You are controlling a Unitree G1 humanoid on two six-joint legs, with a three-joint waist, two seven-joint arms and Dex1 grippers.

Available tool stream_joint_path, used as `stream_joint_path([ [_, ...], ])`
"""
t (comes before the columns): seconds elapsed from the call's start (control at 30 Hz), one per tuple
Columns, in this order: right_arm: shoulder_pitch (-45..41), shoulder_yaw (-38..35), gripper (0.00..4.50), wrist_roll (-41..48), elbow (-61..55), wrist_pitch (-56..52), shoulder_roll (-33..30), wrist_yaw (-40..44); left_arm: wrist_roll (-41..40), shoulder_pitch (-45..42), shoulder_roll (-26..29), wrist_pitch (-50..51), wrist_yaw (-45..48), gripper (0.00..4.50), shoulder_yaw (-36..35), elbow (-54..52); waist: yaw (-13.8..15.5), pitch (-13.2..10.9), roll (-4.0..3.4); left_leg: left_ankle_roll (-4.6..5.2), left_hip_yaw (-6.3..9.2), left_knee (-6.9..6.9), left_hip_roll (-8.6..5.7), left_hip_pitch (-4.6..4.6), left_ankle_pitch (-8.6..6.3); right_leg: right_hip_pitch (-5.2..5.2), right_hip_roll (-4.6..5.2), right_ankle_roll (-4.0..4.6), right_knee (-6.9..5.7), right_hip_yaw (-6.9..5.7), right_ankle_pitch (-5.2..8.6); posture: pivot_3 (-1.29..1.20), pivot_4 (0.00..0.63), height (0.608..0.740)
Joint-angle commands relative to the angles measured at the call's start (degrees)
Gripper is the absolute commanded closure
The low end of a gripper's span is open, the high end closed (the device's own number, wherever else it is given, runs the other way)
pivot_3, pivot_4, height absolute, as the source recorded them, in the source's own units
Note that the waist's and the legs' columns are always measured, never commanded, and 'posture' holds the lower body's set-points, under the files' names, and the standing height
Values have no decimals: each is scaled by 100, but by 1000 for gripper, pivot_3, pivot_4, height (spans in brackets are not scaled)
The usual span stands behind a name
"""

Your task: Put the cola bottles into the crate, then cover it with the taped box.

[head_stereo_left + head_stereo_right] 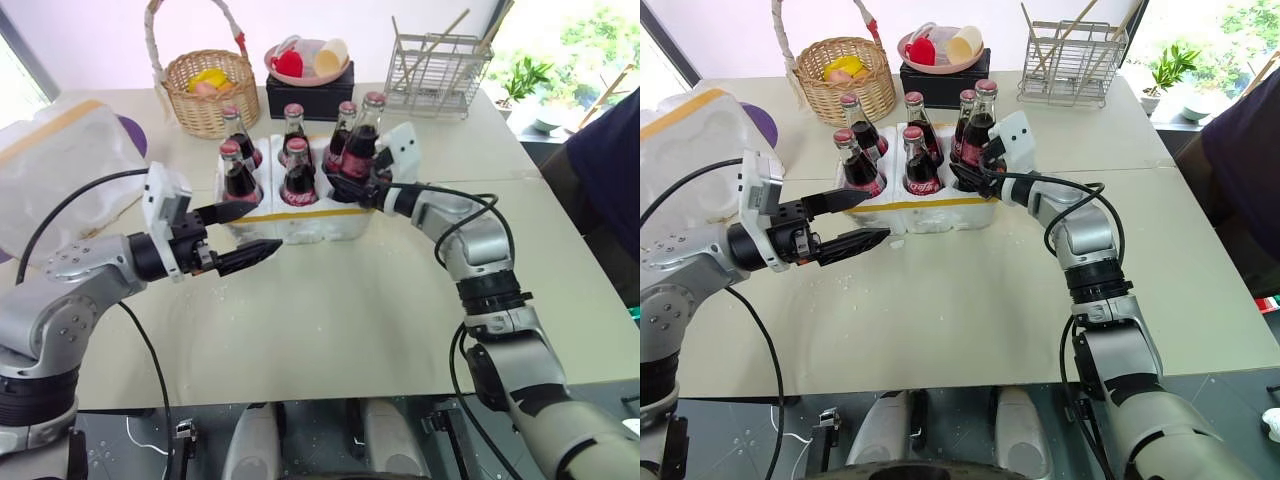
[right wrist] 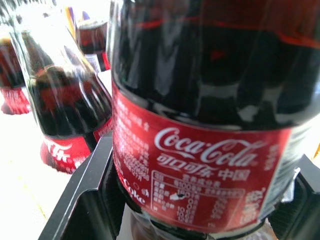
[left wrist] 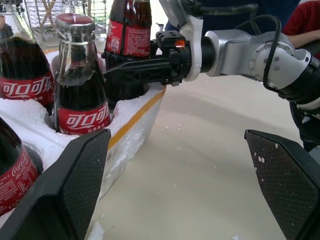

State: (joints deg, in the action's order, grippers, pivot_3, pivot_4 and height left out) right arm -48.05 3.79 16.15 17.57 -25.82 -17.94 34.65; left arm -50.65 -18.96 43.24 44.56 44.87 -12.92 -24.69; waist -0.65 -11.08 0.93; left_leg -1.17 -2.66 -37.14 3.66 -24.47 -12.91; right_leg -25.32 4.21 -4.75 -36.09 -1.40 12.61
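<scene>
At the near right corner of the crate, the right gripper had its two black fingers on either side of a cola bottle, pads against the glass around the label, but it was letting go of that one. That bottle was still up over the near right well, not yet down in the foam. The right wrist view had the red label right between the fingers, pretty much hugging it.

The other five cola bottles were standing upright in their wells, red caps up, so five of the six spots were filled. Yellow tape ran along the crate's near side.

The left gripper hung just off the crate's near left corner, fingers spread wide apart with nothing between them, pointing right across the table. Didn't look like it was touching the foam.

The taped box sat at the far left edge of the table, well apart from the crate, a yellow band across its top.

Behind the crate: a wicker basket, a black box with a pink bowl on top, and a wire rack to the far right
</scene>
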Motion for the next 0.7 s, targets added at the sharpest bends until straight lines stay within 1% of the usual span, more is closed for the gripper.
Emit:
stream_joint_path([
  [0.03, 13, -62, 204, 19, -410, -149, -97, 104, -35, -136, 58, -79, 38, 0, -123, -12, 0, 0, 1, 0, 0, -1, 0, 0, 0, 1, 1, 0, 0, 0, 0, 0, 150, 740],
  [0.07, 37, -64, 65, 26, -454, -199, -100, 114, -28, -141, 61, -84, 47, 0, -121, 0, -3, 1, 1, 0, 0, -1, 0, 0, 0, 1, 0, 0, 0, 0, 0, 0, 150, 740],
  [0.17, 163, -92, 65, 34, -777, -328, -256, 189, 2, -150, 95, -96, 67, 0, -141, 31, -7, 1, 1, 0, 0, 0, 0, 3, 0, 1, -1, 0, -2, 0, 0, 0, 150, 740],
  [0.27, 332, -386, 65, 349, -1354, -742, -629, 418, 19, -48, 263, -88, 126, 0, -291, 18, 2, 1, 1, 0, 0, -1, 0, 1, 0, 1, 0, 0, 0, 0, 0, 0, 150, 740],
  [0.33, 465, -666, 65, 680, -1787, -1120, -1000, 641, -33, 144, 495, -41, 218, 0, -564, -17, -2, 1, 1, 0, -1, -1, 0, 0, 0, 1, 1, 0, 1, 0, 0, 0, 150, 740],
  [0.47, 717, -1274, 65, 1270, -2417, -1736, -2060, 1240, -155, 797, 1221, 196, 603, 0, -1655, 89, -6, -1, 1, 0, -1, 6, 2, 1, -1, -5, 0, 9, 2, -1, 6, 0, 150, 740],
  [0.53, 800, -1549, 65, 1582, -2583, -2092, -2557, 1505, 35, 1323, 1666, 239, 1061, 0, -2346, 317, -31, -1, 1, -1, -3, 8, 3, 4, -1, -7, 0, 29, 2, -2, 18, 0, 150, 740],
  [0.6, 881, -1787, 65, 1945, -2764, -2382, -3022, 1861, 482, 1985, 2155, 186, 1716, 0, -3104, 838, -47, -1, -1, -1, -9, 11, 6, 7, -2, -11, 0, 40, 5, -2, 24, 0, 150, 740],
  [0.63, 910, -1860, 65, 2071, -2847, -2446, -3169, 1986, 717, 2279, 2353, 126, 2017, 0, -3386, 1101, -61, -2, 0, -1, -10, 14, 7, 13, -3, -9, 0, 49, 4, -2, 30, 0, 150, 740],
  [0.7, 922, -1960, 65, 2293, -3047, -2504, -3351, 2131, 1465, 3051, 2806, -279, 2895, 0, -3951, 1942, -69, -2, -4, -1, -13, 16, 12, 12, -3, -16, -1, 62, 0, -3, 36, 0, 150, 740],
])
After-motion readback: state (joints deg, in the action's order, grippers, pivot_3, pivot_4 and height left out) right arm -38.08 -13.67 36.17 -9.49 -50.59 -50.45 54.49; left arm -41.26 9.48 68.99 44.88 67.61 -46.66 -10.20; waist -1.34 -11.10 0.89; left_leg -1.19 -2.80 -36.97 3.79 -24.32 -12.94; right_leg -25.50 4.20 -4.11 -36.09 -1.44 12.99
